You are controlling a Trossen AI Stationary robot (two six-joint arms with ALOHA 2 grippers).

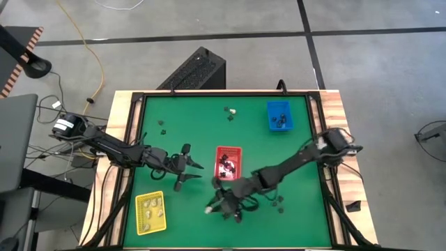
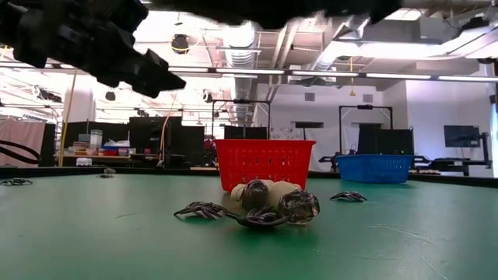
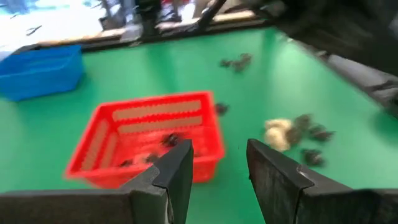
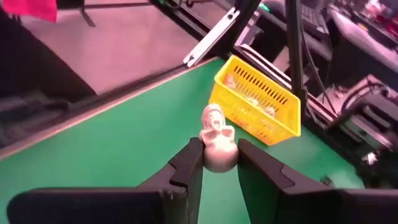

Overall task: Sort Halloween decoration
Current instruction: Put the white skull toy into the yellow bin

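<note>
Halloween decoration pieces lie scattered on the green table [image 1: 188, 118]; the right gripper [image 4: 219, 163] pinches 1 cream skull [image 4: 217, 144] between its fingers. A shallow pinch could let it slip. The left gripper [image 3: 217, 163] stands open, empty. Yellow tray [image 4: 256, 99] holds cream pieces, red tray [image 3: 149, 140] dark ones, blue tray [image 1: 279, 116] black ones.

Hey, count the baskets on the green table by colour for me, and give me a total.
Red basket: 1
Yellow basket: 1
Blue basket: 1
Total: 3 baskets
</note>
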